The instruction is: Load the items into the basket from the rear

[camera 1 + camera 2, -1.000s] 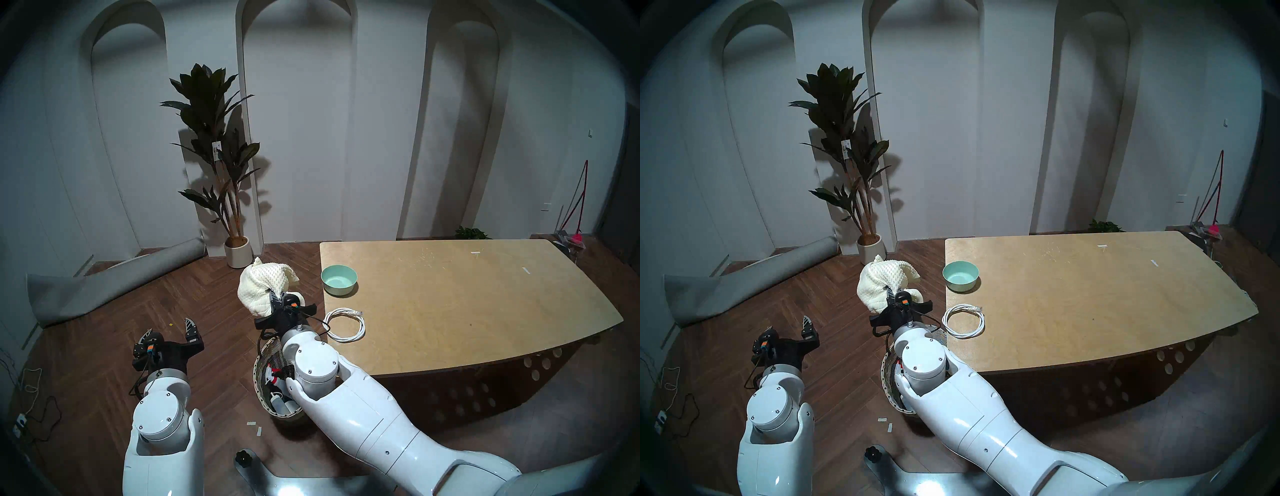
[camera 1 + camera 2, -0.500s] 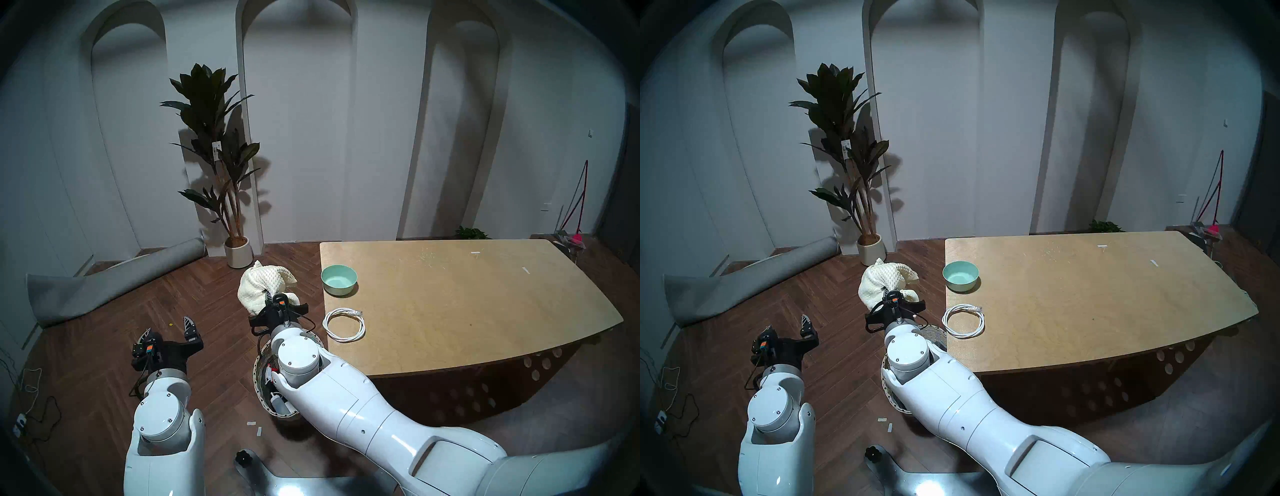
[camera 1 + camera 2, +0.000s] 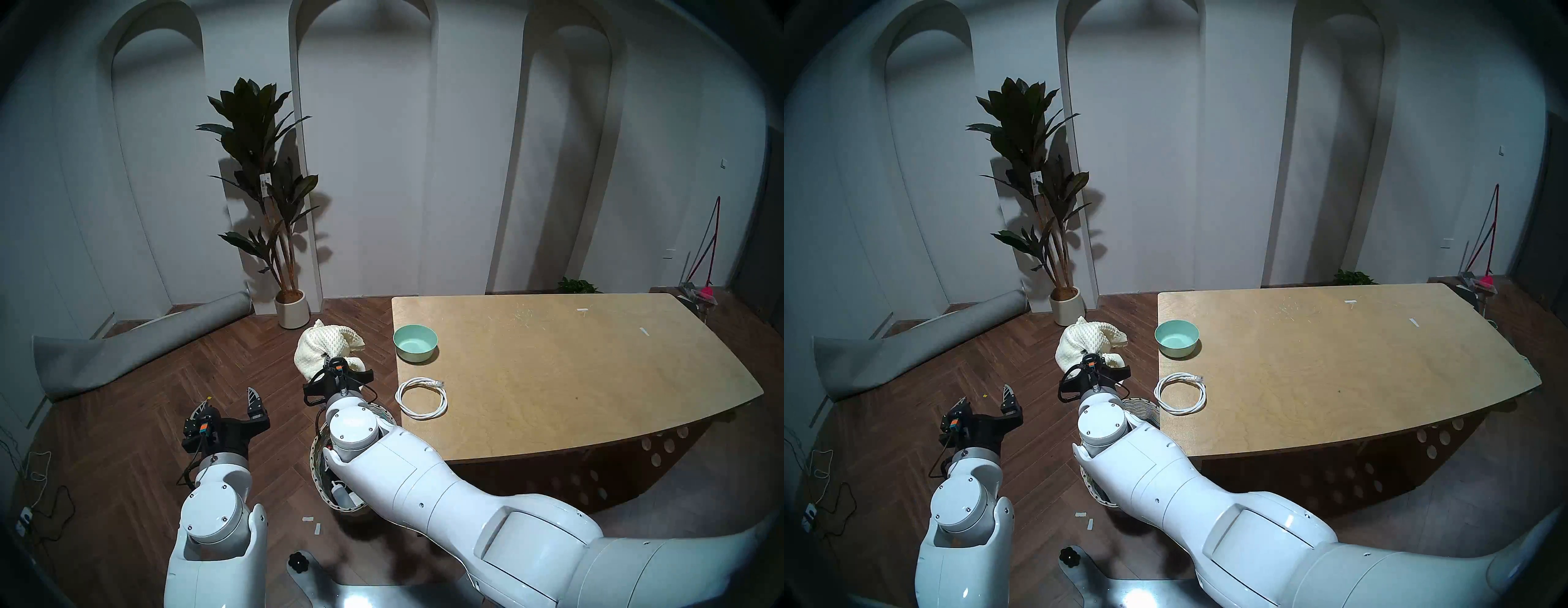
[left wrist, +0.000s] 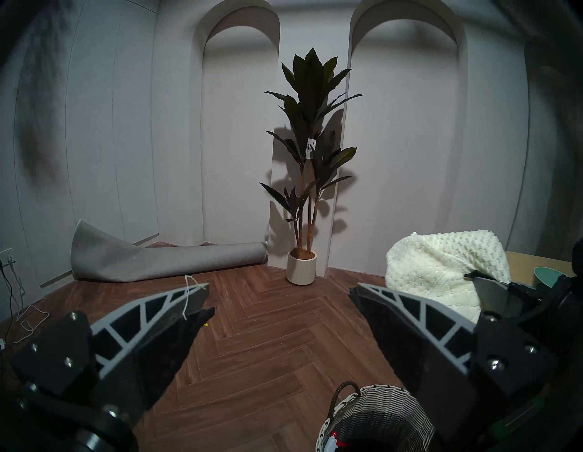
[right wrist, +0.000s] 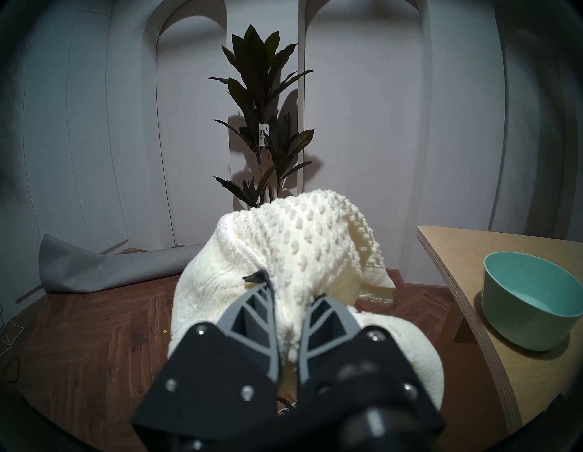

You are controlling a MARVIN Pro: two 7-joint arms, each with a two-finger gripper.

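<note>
My right gripper (image 3: 330, 361) (image 5: 290, 288) is shut on the cream waffle-knit cloth (image 3: 324, 344) (image 3: 1086, 339) (image 5: 303, 246), which it holds bunched in the air over the floor, just beyond the wicker basket (image 3: 315, 460) (image 4: 381, 410) and left of the table. My right forearm hides most of the basket, which holds a white bottle and other things. The mint-green bowl (image 3: 415, 343) (image 5: 530, 300) and the coil of white cable (image 3: 421, 399) lie on the table (image 3: 572, 373) near its left edge. My left gripper (image 3: 229, 397) (image 4: 279, 287) is open and empty, left of the basket.
A tall plant in a white pot (image 3: 292, 308) stands by the wall behind the cloth. A rolled grey mat (image 3: 127, 352) lies on the floor at the left. Loose wires (image 3: 34, 488) lie at the far left. My base plate (image 3: 339, 590) is at the bottom.
My right arm has drawn the cloth a little left and lower, still gripped. My left arm has shifted right, toward the basket, with its gripper still open.
</note>
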